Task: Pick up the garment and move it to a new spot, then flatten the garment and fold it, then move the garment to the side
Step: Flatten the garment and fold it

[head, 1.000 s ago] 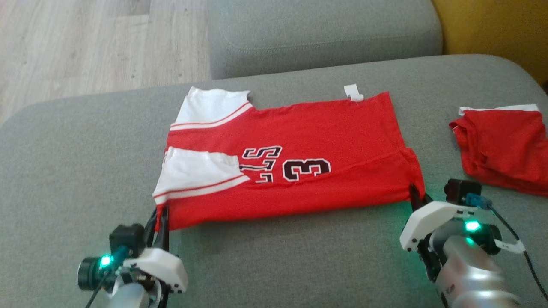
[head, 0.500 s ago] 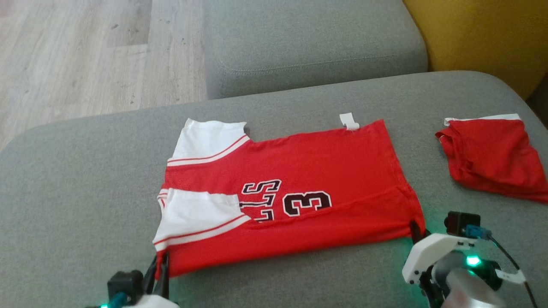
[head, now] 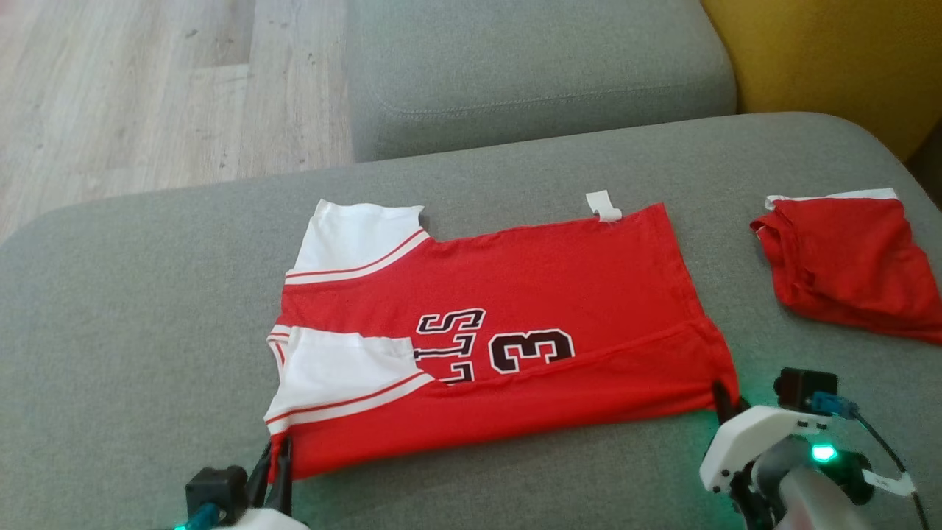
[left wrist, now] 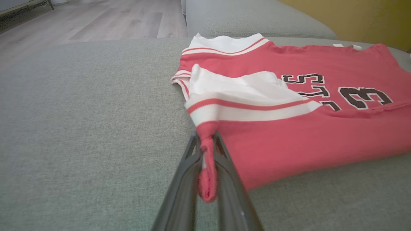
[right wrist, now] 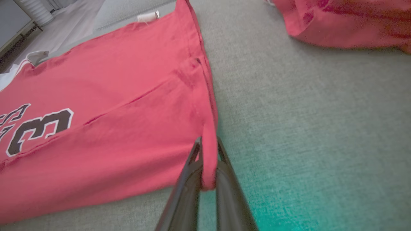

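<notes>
1. Inspecting the grey seat cushion (head: 132, 309), we found the red garment (head: 515, 294) spread flat across its middle. A strip along the side nearest the cushion's front edge lay folded over, partly covering the black lettering (head: 493, 346).
2. We noted two white sleeves (head: 346, 368) with red stripes toward the cushion's left end. A white label (head: 603, 206) showed at the garment corner nearer the cushion's back.
3. The left gripper (left wrist: 205, 141) stood at the cushion's front left. Its jaws were clamped together on the garment's sleeve-end corner, with red cloth bunched between them.
4. The right gripper (right wrist: 208, 142) stood at the cushion's front right, jaws pinched on the hem-end corner of the same folded strip.
5. A second red garment (head: 846, 265), crumpled, lay at the cushion's right end, apart from the first.
</notes>
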Motion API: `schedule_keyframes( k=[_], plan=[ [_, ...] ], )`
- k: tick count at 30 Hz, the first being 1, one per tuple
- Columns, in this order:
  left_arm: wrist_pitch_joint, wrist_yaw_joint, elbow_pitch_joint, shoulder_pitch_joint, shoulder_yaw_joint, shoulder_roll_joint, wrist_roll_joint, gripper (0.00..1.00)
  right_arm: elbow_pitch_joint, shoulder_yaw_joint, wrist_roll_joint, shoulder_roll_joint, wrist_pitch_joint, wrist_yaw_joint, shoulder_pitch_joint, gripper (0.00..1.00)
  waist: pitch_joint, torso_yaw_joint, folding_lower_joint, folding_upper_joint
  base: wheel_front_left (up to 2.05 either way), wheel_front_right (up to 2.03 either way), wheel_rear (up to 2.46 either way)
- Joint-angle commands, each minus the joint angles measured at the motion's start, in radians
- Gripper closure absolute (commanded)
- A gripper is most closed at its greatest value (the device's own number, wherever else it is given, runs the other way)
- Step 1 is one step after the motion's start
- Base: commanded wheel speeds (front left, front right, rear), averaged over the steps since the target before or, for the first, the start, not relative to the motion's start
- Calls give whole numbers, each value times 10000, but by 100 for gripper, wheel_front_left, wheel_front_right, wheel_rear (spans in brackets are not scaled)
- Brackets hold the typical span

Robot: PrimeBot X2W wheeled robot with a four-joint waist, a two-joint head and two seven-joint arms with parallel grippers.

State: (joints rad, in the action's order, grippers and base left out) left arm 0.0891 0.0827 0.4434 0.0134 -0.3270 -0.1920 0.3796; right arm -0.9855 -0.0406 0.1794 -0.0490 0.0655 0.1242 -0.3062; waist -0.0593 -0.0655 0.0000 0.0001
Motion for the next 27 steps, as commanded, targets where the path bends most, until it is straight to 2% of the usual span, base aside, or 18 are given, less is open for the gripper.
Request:
schedule_keyframes(
  k=[1,2,3,4,10,18,23,27],
  plan=[
    [49,84,-322,-443,310,-239,77,100,525,65,-120,-42,27,65,-96,93,44,-1,0,-1,0,0,0],
    [50,92,-319,-466,307,-242,82,79,778,-8,-199,-38,20,65,-12,37,73,-1,0,-1,0,0,0],
    [87,125,-323,-496,324,-242,83,35,1031,-105,-250,-33,-6,65,71,0,106,1,0,-1,0,0,0],
    [152,152,-336,-534,345,-241,82,0,1285,-180,-301,-29,-61,65,147,0,141,2,0,-1,0,0,0],
    [966,234,-621,-909,657,-215,189,0,3468,-405,-180,-16,346,65,391,0,403,-58,0,-1,0,0,0],
    [1685,0,-1906,-1785,1130,-211,18,0,6188,-637,482,-14,1199,65,392,0,1016,-272,0,-1,0,0,0],
    [1710,-278,-2168,-2765,1170,-358,-236,0,6919,-241,606,-14,1042,65,350,0,1620,-436,0,-1,0,0,0],
    [1074,-659,-1721,-4030,902,-743,-474,0,7187,298,756,-13,920,65,208,0,2233,-615,0,-1,0,0,0]
  ],
)
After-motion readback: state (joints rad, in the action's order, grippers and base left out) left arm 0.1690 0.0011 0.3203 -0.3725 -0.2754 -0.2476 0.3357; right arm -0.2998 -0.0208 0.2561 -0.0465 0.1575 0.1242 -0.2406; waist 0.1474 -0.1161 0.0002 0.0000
